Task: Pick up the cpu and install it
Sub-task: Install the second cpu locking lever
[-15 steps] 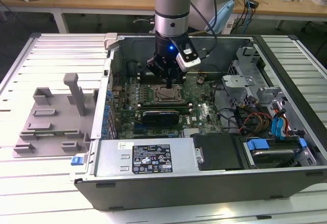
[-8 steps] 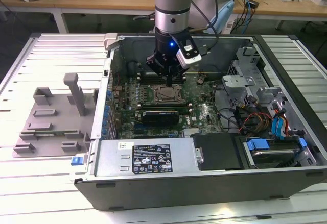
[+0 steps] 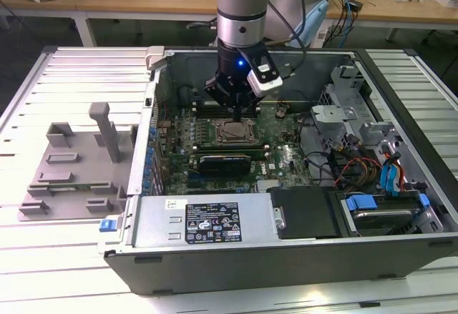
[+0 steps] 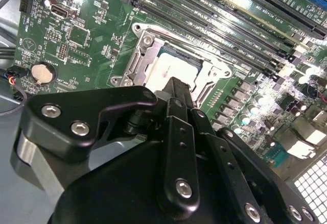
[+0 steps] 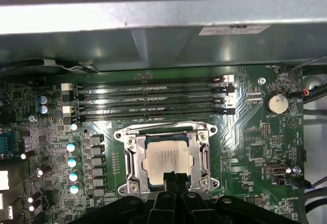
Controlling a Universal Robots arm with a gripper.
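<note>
Now cpu (image 5: 166,158) flat in socket (image 5: 167,157), jaws above

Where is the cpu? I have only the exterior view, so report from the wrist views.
Observer: The cpu lies flat inside the metal socket frame, silvery top up.
Operator: Report the gripper.
Observer: The gripper is shut, its tip over the cpu's edge; whether it touches, I cannot tell.
Operator: Check the memory slots.
Observer: The four memory slots beside the socket frame look empty.
</note>
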